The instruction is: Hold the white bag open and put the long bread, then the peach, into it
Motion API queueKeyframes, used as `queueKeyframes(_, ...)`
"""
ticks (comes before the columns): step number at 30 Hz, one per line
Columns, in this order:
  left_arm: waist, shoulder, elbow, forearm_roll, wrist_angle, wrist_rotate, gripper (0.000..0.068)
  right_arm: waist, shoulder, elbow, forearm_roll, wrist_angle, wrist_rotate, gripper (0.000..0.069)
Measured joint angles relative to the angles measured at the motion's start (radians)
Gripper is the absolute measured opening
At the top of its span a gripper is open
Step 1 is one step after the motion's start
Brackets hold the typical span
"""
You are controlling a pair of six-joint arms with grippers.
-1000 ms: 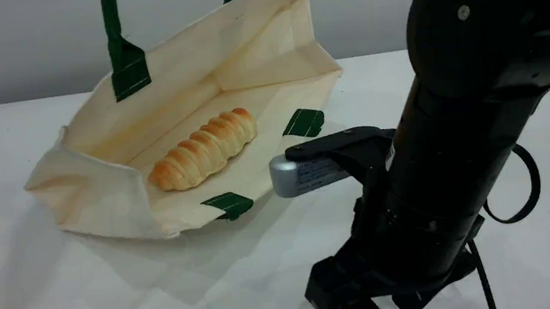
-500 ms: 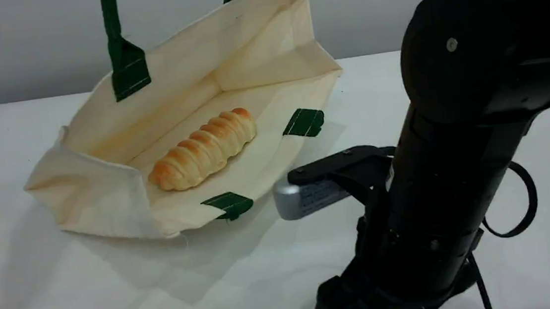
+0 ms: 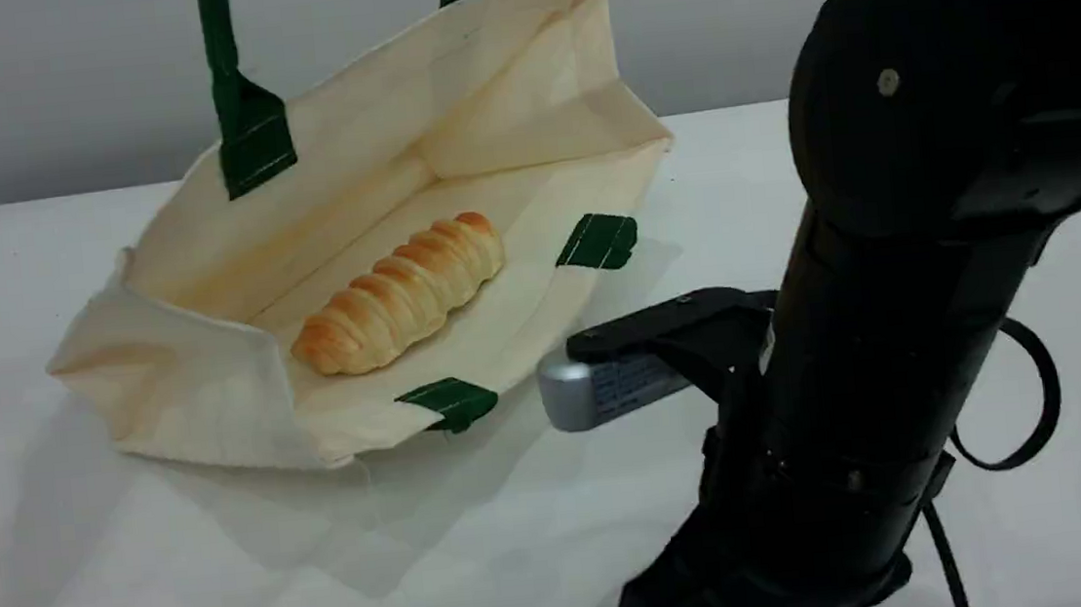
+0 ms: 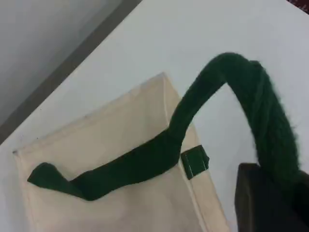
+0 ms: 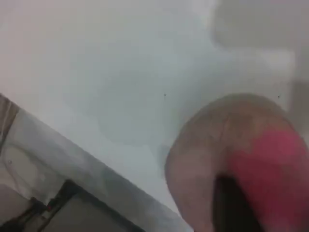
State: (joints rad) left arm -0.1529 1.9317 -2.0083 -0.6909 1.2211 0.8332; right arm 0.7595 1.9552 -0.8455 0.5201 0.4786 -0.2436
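Cream canvas of the white bag [image 3: 448, 145] stands open with the long bread [image 3: 400, 296] inside, while the right arm has dropped lower. The left gripper [image 4: 270, 203] stays clenched on the green handle [image 4: 260, 111]. The right gripper [image 5: 236, 203] is closing around the peach [image 5: 231, 154], readying the final drop.

We lose the white bag's [image 3: 448, 136] green handles [image 3: 219, 38] past the scene view's top edge. The right end effector [image 5: 231, 212] is cut off by the bottom edge there. In the right wrist view, the peach [image 5: 227, 154] is blurred and cropped at the bottom edge.
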Motion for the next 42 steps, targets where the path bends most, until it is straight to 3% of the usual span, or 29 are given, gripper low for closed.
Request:
queueKeyframes(3, 0.0, 0.0, 0.0, 0.0, 0.0, 0.0, 0.0098, 0.0, -0.001, 0.0, 0.0, 0.016, -0.001, 0.0171)
queueKeyframes(10, 0.0, 0.0, 0.0, 0.0, 0.0, 0.0, 0.0098, 0.0, -0.022, 0.0, -0.009, 0.039, -0.001, 0.0171)
queueKeyframes(18, 0.0, 0.0, 0.0, 0.001, 0.0, 0.0, 0.0098, -0.001, -0.209, -0.006, -0.037, -0.017, -0.001, 0.0171)
queueKeyframes(22, 0.0, 0.0, 0.0, 0.003, 0.0, 0.0, 0.0098, -0.002, -0.274, -0.067, -0.082, -0.048, -0.001, 0.0171)
queueKeyframes(30, 0.0, 0.0, 0.0, 0.004, 0.0, 0.0, 0.0098, -0.002, -0.217, -0.239, -0.187, -0.137, -0.001, 0.0171)
queueKeyframes(42, 0.0, 0.0, 0.0, 0.003, 0.0, -0.009, 0.0098, -0.056, 0.02, -0.419, -0.267, -0.218, -0.001, 0.0171)
